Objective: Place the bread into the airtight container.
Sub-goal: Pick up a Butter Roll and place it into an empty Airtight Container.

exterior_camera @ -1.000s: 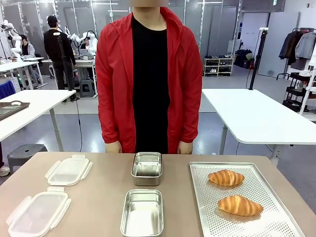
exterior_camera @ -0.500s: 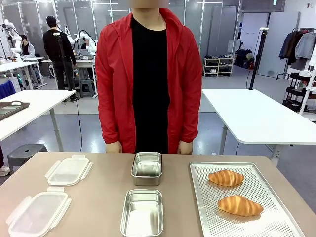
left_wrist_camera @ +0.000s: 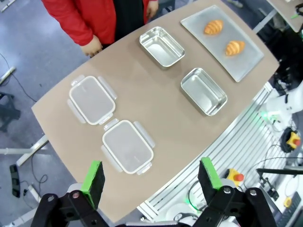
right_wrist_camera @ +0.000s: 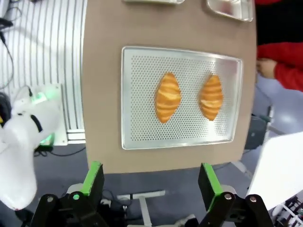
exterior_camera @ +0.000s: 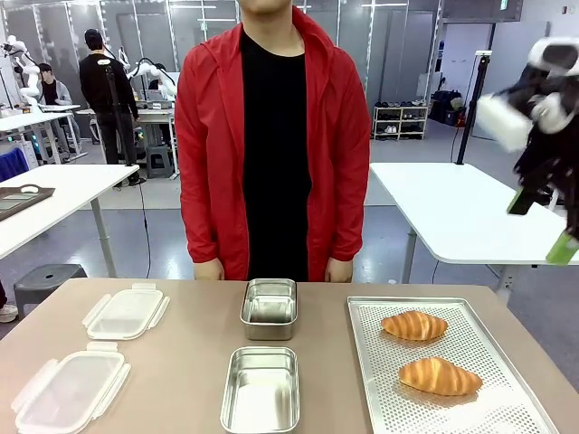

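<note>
1. Our left pincer [left_wrist_camera: 151, 174] hangs wide open, empty, lids [left_wrist_camera: 128, 146] just beyond its fingers.
2. Tins [left_wrist_camera: 203, 91] lie farther off, uncovered for filling.
3. Our right pincer [right_wrist_camera: 150, 177], likewise wide and empty, faces bread [right_wrist_camera: 167, 96] on its tray [right_wrist_camera: 142, 127] below.

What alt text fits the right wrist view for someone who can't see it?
A croissant and a second croissant lie side by side on a perforated tray on a brown table. The right gripper hangs high above them, jaws wide open and empty. A person's hand is at the right edge.
</note>
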